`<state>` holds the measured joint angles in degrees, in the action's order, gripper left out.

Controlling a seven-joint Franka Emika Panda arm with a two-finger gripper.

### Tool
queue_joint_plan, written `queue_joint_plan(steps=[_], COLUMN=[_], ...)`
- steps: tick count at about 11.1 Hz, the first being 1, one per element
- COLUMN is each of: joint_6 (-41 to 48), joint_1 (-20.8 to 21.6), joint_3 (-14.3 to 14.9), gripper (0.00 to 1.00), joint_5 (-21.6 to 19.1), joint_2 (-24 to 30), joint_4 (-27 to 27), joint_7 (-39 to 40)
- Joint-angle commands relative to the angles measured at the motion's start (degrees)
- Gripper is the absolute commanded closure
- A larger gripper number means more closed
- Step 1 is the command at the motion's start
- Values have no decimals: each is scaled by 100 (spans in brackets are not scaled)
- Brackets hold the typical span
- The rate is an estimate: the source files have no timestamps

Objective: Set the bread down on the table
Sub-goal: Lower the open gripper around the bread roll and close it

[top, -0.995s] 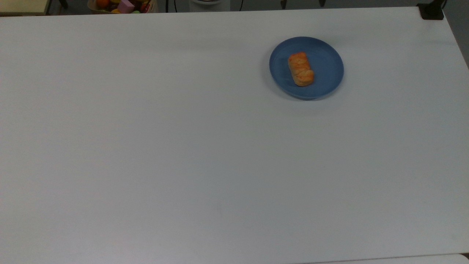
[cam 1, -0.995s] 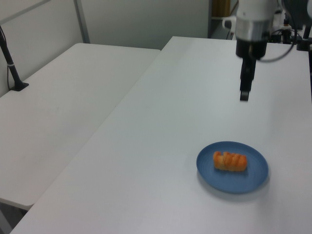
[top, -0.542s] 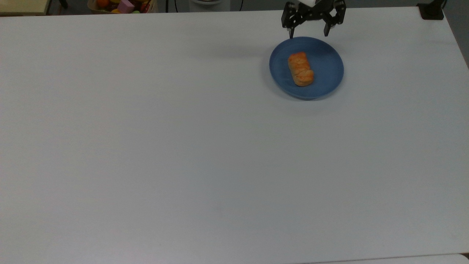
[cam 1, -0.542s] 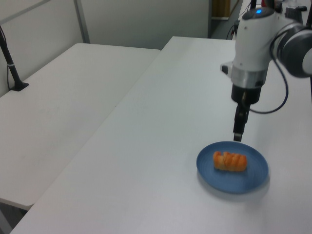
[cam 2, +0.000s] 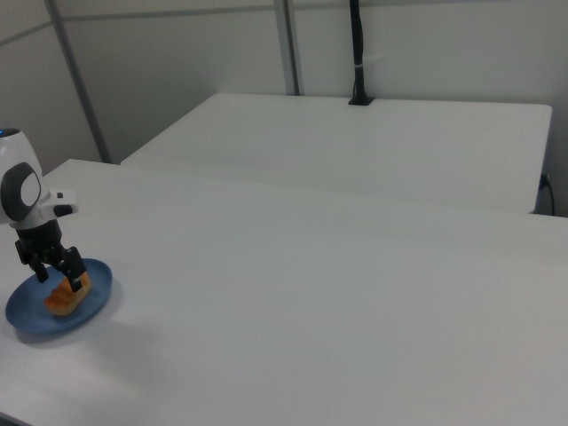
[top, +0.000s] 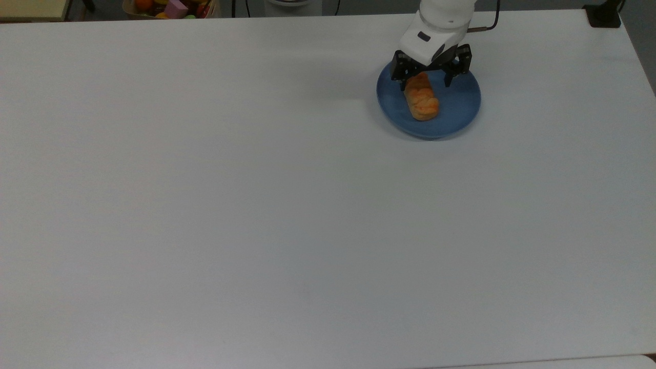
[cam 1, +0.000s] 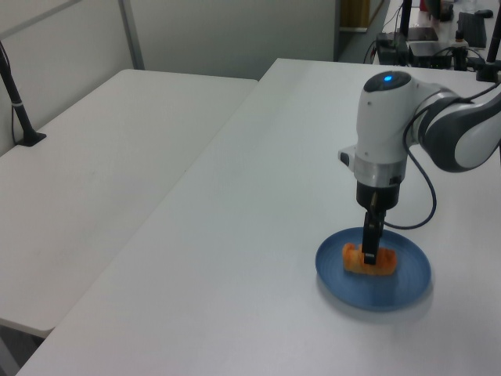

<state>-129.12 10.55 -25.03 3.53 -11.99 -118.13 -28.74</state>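
Note:
The bread (top: 422,101), a small golden-orange ridged roll, lies on the round blue plate (top: 461,110) at the far right of the white table (top: 256,205) in the top view. My gripper (top: 424,82) is open and lowered over the roll's far end, one finger on either side of it, with the white wrist above. The left view has the gripper (cam 1: 369,254) down at the bread (cam 1: 385,264) on the plate (cam 1: 407,286). From the right view, the gripper (cam 2: 60,277) stands over the bread (cam 2: 62,302) and plate (cam 2: 27,321).
A box of coloured toys (top: 174,7) sits beyond the table's far edge, and a black clamp base (top: 605,15) is at the far right corner. A second white table (cam 1: 102,157) adjoins this one, with a black pole (cam 1: 16,94) on it.
The arm came into the top view and dropped from above the plate's far rim down onto the plate, its open fingers now straddling the bread. Bread and plate have not moved.

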Motion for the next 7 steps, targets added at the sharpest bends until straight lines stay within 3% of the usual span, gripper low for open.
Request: queue_joint_plan(steps=[1,4,7], joint_6=[-140,-342,-333], joint_1=[35,26,44], joint_3=[24,24,24], gripper=[4,18,57], joint_5=[252,402,402], joint_2=[-128,-313,-296], joint_4=[-35,-35,0], joint_7=[-132,-132,-158])
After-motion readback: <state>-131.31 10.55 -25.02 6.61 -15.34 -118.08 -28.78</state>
